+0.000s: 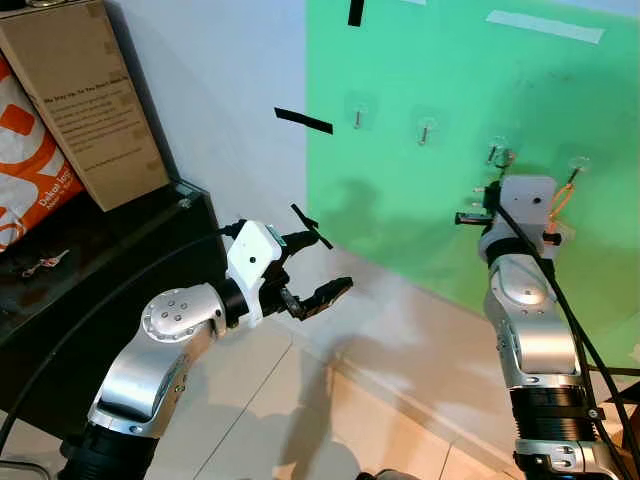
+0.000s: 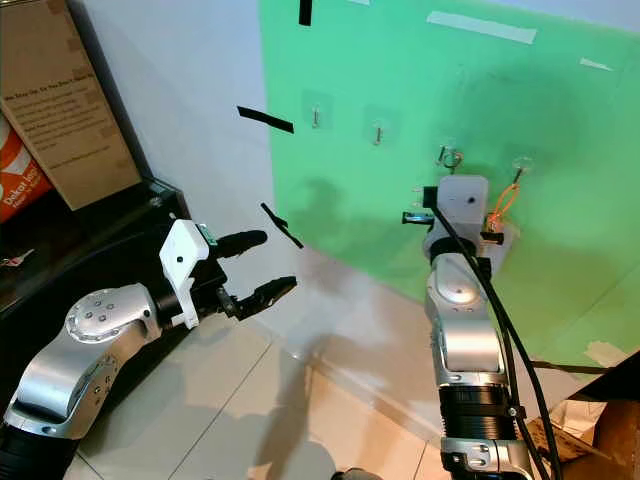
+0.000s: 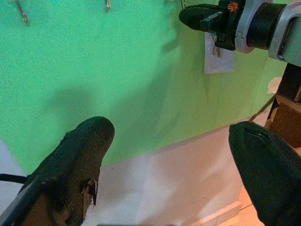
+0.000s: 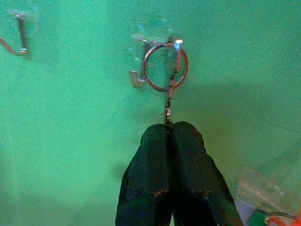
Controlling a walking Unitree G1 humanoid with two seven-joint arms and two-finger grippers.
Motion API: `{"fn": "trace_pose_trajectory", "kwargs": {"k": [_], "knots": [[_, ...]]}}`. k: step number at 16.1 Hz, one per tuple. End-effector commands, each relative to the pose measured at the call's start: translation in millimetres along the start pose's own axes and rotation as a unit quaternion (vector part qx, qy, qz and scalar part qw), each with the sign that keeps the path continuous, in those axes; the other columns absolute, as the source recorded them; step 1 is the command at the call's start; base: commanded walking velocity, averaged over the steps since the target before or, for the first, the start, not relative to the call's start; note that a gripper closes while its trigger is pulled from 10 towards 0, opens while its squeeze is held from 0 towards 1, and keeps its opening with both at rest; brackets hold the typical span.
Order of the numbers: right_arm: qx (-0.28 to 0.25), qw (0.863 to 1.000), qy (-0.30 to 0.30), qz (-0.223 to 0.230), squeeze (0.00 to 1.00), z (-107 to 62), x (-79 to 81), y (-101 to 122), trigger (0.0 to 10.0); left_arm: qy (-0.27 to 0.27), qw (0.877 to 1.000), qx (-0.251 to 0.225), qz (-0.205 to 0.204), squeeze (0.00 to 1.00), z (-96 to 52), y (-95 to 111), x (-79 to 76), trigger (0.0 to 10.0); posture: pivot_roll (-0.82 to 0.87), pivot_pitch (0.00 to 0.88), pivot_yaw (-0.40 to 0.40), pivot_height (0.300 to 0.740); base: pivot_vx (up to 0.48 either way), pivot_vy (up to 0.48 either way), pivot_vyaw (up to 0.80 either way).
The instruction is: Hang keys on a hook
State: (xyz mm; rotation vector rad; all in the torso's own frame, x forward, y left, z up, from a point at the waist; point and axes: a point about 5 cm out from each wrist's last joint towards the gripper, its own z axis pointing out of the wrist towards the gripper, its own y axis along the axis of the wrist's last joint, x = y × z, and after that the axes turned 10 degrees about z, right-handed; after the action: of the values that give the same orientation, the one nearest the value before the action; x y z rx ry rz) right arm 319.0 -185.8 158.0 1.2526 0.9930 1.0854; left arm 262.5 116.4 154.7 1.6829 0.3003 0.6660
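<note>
My right gripper (image 4: pixel 168 126) is raised against the green wall, shut on the short metal stem of a silver key ring (image 4: pixel 164 66). The ring lies over a clear stick-on hook (image 4: pixel 136 77); I cannot tell whether it is threaded on the hook. In the head views the ring (image 1: pixel 497 155) peeks out just above the right wrist (image 1: pixel 525 205), third in a row of hooks (image 1: pixel 357 118). My left gripper (image 1: pixel 332 260) hangs open and empty, low and left of the wall, well away from the hooks.
An orange loop (image 1: pixel 563 200) hangs from the rightmost hook. A black cabinet (image 1: pixel 100 250) stands at the left, bearing a cardboard box (image 1: pixel 85 100), an orange bag (image 1: pixel 25 160) and another set of keys (image 1: pixel 40 263). Black tape strips (image 1: pixel 303 121) mark the wall.
</note>
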Motion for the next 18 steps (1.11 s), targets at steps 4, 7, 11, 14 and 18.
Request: {"fn": "trace_pose_trajectory", "kwargs": {"k": [4,7,11,14,18], "knots": [[-0.026,0.999,0.037,-0.026,0.00,-1.2,11.6,8,10.0,-0.001,1.000,-0.003,0.007,0.00,1.2,4,1.0,10.0,-0.07,0.000,0.004,0.740,0.000,0.000,0.00],[-0.022,0.998,0.041,-0.034,0.00,-3.1,12.2,5,10.0,0.000,1.000,-0.003,0.007,0.00,0.9,3,0.6,10.0,-0.07,0.000,0.000,0.740,0.000,0.000,0.00],[-0.005,0.998,0.029,-0.053,0.00,-5.6,7.3,-2,10.0,0.000,1.000,-0.004,0.005,0.00,0.6,3,-0.9,10.0,-0.07,0.000,-0.006,0.740,0.000,0.000,0.00],[-0.003,0.998,0.017,-0.057,0.00,-6.3,3.3,-3,10.0,-0.001,1.000,-0.003,0.005,0.00,-0.1,3,-1.6,10.0,-0.07,0.000,-0.006,0.740,0.000,0.000,0.00],[0.000,0.998,0.017,-0.052,0.00,-8.4,3.2,-5,10.0,-0.002,1.000,-0.003,0.005,0.00,-0.5,3,-2.1,10.0,-0.07,0.000,-0.006,0.740,0.000,0.000,0.00]]}}
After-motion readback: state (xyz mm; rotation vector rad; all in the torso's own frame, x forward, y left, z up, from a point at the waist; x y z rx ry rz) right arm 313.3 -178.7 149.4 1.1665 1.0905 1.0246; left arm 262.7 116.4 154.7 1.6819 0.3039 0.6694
